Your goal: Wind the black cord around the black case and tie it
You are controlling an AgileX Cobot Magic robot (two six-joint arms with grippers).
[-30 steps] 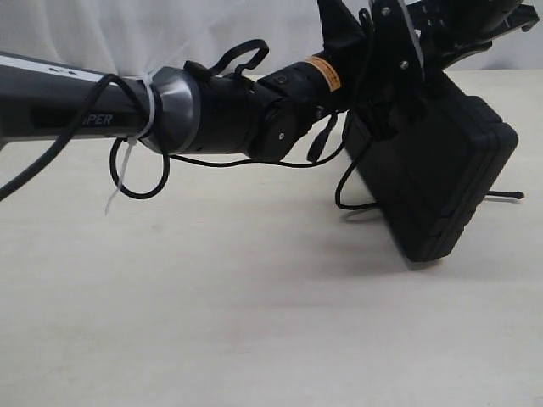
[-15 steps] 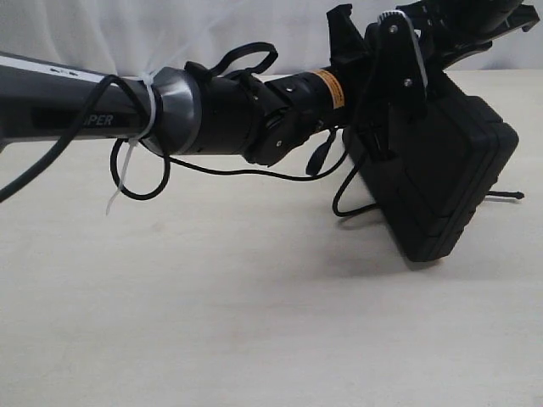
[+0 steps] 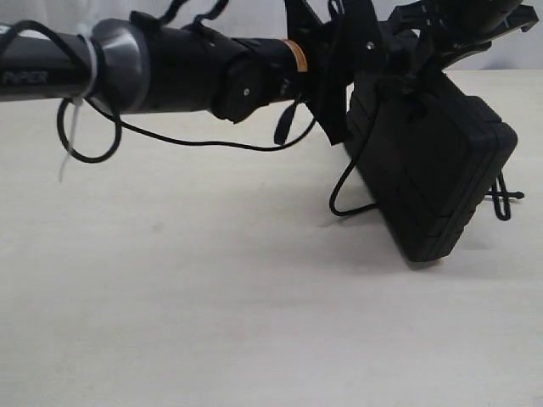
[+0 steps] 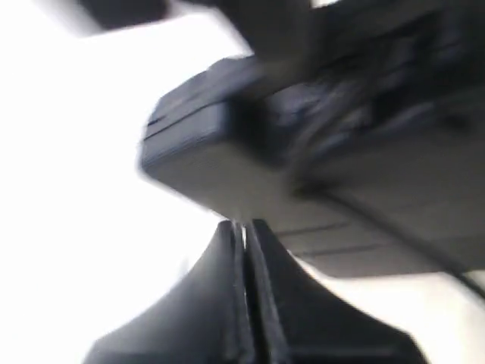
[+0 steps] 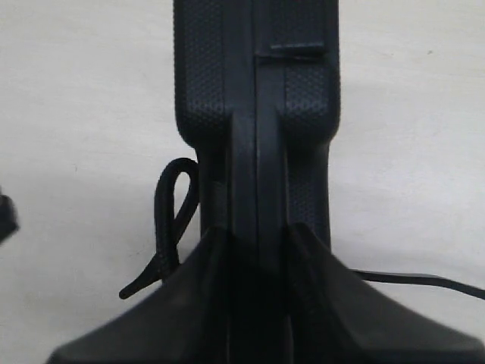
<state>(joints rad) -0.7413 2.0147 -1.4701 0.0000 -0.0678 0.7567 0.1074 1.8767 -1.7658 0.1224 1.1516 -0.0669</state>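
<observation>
Item: flat rectangular matte black ribbed plastic case [image 3: 441, 170], held tilted, low corner at pale tabletop [image 3: 212, 322], top edge clamped betw. jaws of right gripper [image 5: 258, 239]. Thin black braided cord [image 3: 343, 191] hangs in slack loops either side of case; left gripper [image 4: 244, 231] near upper face, jaws pressed together, cord pinch not visible. Step, est.: wrapping, no knot yet; next move needs cord drawn taut round case w/o slackening the clamp.

You have a pale beige tabletop [image 3: 212, 322] filling the exterior view from nine o'clock down through six and round to three, matte and plain. At twelve o'clock a white draped backdrop [image 3: 254, 13] rises behind its far edge.
</observation>
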